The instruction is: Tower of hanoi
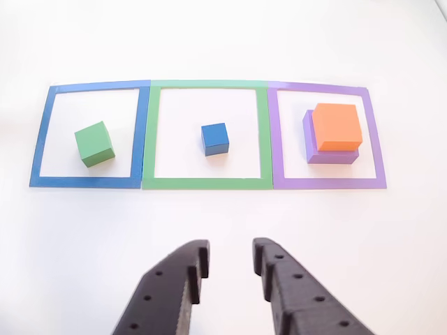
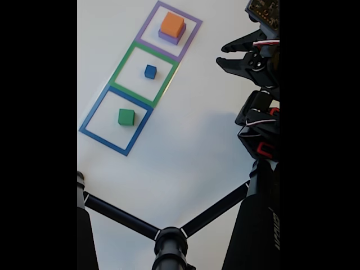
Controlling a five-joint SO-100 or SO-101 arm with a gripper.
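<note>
The tower of hanoi is split over three flat square outlines on a white table. The green block (image 1: 94, 144) (image 2: 126, 117) lies alone inside the blue outline (image 1: 40, 135) (image 2: 93, 116). The small blue cube (image 1: 214, 138) (image 2: 150, 71) sits in the green outline (image 1: 262, 132) (image 2: 122, 64). The orange block (image 1: 337, 126) (image 2: 172, 24) rests on the purple block (image 1: 332, 157) (image 2: 169, 39) inside the purple outline (image 1: 374, 139) (image 2: 193, 32). My black gripper (image 1: 230, 256) (image 2: 221, 55) is open and holds nothing, hovering in front of the outlines, roughly facing the blue cube.
A black tripod (image 2: 169, 242) with spread legs stands at the bottom of the fixed view. My arm's body with its wires (image 2: 261, 118) runs along the right edge there. White table (image 1: 223, 42) surrounds the outlines.
</note>
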